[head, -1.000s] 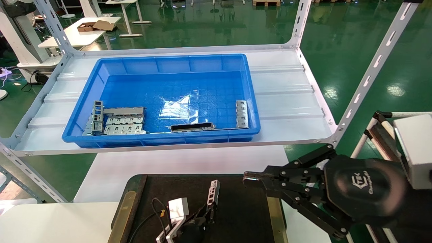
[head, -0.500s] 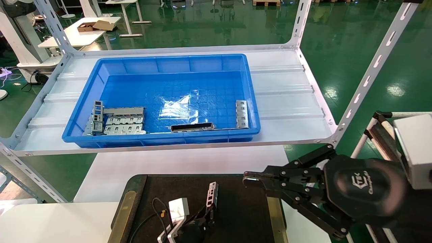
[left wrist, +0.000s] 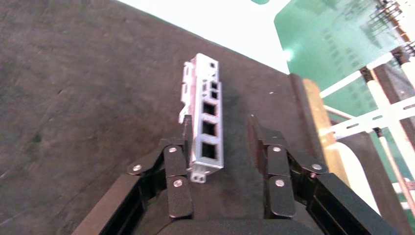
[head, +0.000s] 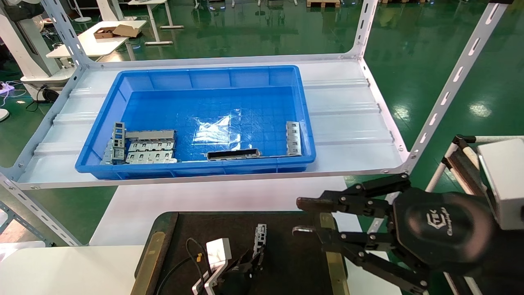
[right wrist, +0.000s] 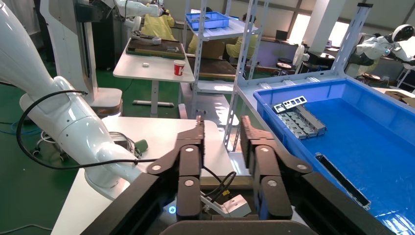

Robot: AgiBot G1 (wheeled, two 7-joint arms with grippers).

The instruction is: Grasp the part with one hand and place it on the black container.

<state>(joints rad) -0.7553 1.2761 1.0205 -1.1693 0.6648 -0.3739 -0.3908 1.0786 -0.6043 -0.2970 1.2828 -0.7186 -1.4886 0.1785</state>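
The part (head: 260, 237), a slim silver-grey bar with square cut-outs, lies on the black container (head: 290, 254) at the bottom centre of the head view. My left gripper (head: 253, 262) is open around the part's near end. In the left wrist view the part (left wrist: 206, 117) rests on the black container (left wrist: 73, 98). One finger (left wrist: 177, 161) of my left gripper (left wrist: 219, 125) touches the part's side, and the other stands apart from it. My right gripper (head: 301, 216) is open and empty, hovering over the container's right edge; it also shows in the right wrist view (right wrist: 222, 129).
A blue bin (head: 196, 168) on the white shelf holds grey stamped plates (head: 149, 147), a dark strip (head: 233, 154) and another slim bar (head: 293, 138). A slanted shelf upright (head: 446, 94) stands at the right. The white table (head: 213, 196) lies under the shelf.
My right gripper's fingers have opened from shut. The part has sunk slightly onto the black container, and my left gripper has shifted a little with it.
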